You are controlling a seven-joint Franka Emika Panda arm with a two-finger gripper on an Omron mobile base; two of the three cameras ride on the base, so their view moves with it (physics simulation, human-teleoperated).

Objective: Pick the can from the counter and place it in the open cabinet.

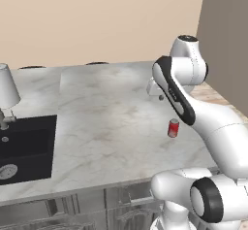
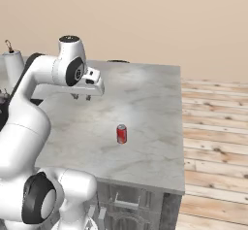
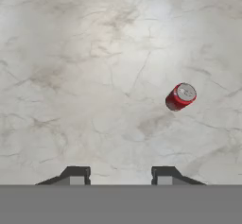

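Observation:
The small red can point(image 1: 173, 127) point(image 2: 121, 134) stands upright on the pale marble counter point(image 1: 106, 117) point(image 2: 145, 93), near its front right part. My gripper point(image 1: 156, 94) point(image 2: 81, 97) hangs above the counter, behind and to the left of the can and well apart from it, pointing down. Looking down from the hand, the can point(image 3: 181, 97) lies right of centre, its silver top facing me, beyond the gripper point(image 3: 118, 176). The fingertips point(image 3: 75, 175) stand apart with only bare marble point(image 3: 94, 76) between them. The cabinet is in view under the counter.
A black sink point(image 1: 24, 144) is cut into the counter at the left, with a white cone-shaped object point(image 1: 7, 86) point(image 2: 12, 64) behind it. The counter ends at the right over a wooden floor point(image 2: 213, 127). A taupe wall panel point(image 1: 225, 35) rises at the far right.

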